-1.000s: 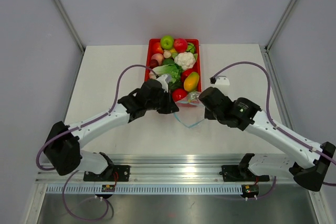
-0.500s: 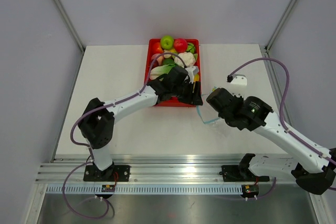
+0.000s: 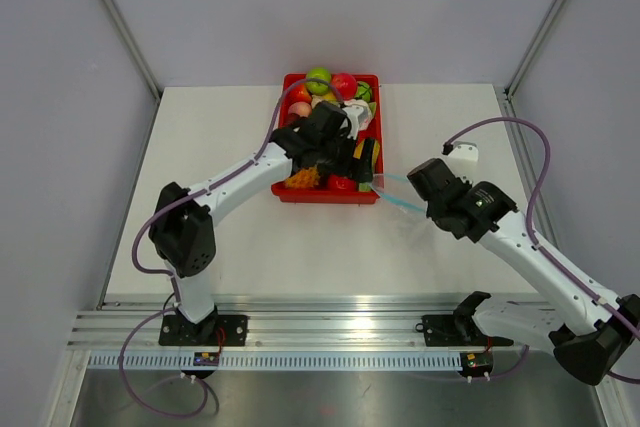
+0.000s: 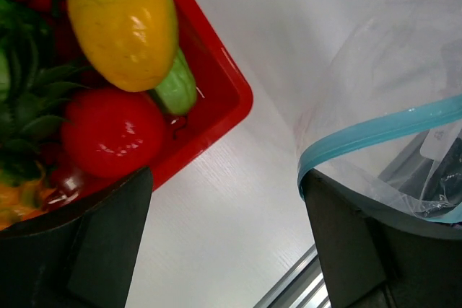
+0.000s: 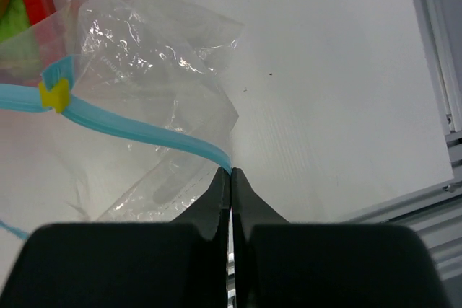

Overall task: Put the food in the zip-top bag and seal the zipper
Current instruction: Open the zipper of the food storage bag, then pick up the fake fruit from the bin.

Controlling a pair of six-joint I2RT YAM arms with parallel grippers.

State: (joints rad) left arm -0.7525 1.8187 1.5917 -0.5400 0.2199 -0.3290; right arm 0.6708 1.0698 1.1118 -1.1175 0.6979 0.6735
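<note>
The food fills the red tray (image 3: 325, 197): a green apple (image 3: 318, 77) at the back, and in the left wrist view a yellow mango (image 4: 126, 19) and a red tomato (image 4: 112, 131). My left gripper (image 3: 366, 160) (image 4: 227, 200) hangs open over the tray's near right corner, with nothing held between its fingers. The zip-top bag (image 3: 392, 197) (image 5: 159, 70) hangs crinkled just right of the tray, nothing seen inside it. Its teal zipper (image 5: 130, 131) (image 4: 375, 135) carries a yellow slider (image 5: 56, 95). My right gripper (image 3: 412, 192) (image 5: 231, 172) is shut on the zipper's end.
The tray's red corner (image 4: 224, 91) sits between the left fingers and the bag. White table spreads to both sides, with the metal rail (image 3: 340, 327) along the near edge. Grey walls enclose the table.
My left gripper has opened and swung from the bag's mouth up over the tray's right corner. My right arm has drawn the bag to the right, out from the tray.
</note>
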